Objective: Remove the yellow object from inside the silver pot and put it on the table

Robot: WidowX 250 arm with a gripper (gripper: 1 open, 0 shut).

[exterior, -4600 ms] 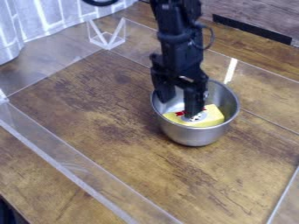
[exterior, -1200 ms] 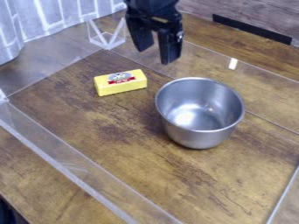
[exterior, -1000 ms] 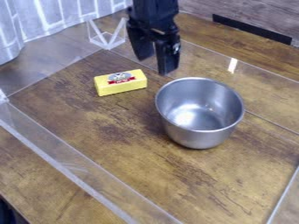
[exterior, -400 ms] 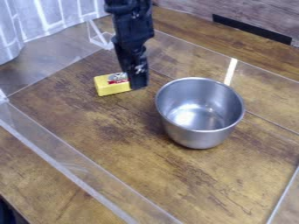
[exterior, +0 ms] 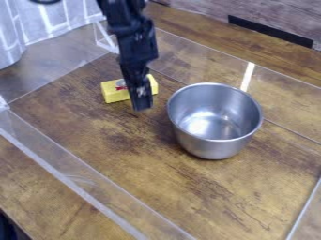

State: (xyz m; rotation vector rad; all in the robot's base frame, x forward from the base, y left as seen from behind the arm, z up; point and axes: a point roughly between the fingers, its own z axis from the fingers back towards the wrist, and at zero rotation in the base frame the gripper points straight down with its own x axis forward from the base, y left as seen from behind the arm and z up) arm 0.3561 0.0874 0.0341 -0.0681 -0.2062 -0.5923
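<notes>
On the table (exterior: 88, 141) the yellow object (exterior: 116, 92) lies at the left, outside the pot, the gripper (exterior: 135, 97) stands over it with released, spread fingers, and to the right sits the empty silver pot (exterior: 212, 120).

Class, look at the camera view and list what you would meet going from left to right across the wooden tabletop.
Yellow object → gripper, hanging open just over the block's right end → silver pot. All of them are on or above the table.
</notes>
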